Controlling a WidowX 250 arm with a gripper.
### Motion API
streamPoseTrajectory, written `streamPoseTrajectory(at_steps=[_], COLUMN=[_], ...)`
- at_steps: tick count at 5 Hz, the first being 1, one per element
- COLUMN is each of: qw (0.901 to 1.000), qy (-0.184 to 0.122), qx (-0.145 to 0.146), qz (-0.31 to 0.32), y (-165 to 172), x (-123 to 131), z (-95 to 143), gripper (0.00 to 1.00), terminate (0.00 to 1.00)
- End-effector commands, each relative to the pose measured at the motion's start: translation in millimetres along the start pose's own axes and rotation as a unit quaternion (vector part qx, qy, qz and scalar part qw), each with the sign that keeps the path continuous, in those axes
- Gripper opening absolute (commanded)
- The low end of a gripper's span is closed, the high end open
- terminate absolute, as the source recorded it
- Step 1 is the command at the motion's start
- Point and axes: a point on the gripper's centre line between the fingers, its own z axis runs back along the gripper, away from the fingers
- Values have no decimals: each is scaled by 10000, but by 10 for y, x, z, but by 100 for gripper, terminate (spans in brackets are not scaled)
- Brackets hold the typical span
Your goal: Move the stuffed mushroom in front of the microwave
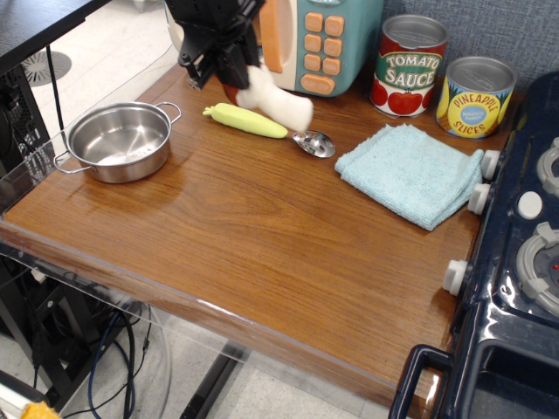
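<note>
Jaws of the gripper (229, 80) are pinched on the stuffed mushroom (275, 102) at its cap end; only a sliver of reddish-brown cap shows beneath the black fingers, so how wide they stand cannot be read closely. The mushroom's thick cream-white stem sticks out to the right and slightly downward, tilted, held off the tabletop (262, 244) just in front of the microwave (319, 39), whose teal front, orange buttons and orange handle show behind it. Directly below the stem lies a spoon (266, 127) with a green handle, its metal bowl pointing right. Left of that sits a steel pot (118, 141) with two handles, nothing in it. Right of the microwave stand two cans: a tomato sauce can (410, 65) and a pineapple slices can (476, 96), both upright, tops open. A light blue cloth (410, 173) lies folded in front of the cans.
</note>
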Motion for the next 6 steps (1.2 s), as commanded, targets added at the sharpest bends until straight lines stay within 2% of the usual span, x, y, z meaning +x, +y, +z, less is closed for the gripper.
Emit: streamPoseTrajectory(at_steps=[1, 4, 6], qw=[9958, 9788, 9730], qy=[-466, -1182, -1446], qx=[-222, 12, 254], qz=[759, 1673, 1782], y=[-338, -373, -253], x=[568, 1142, 1269], z=[25, -199, -363], gripper=[0, 0, 0], terminate=[0, 0, 0])
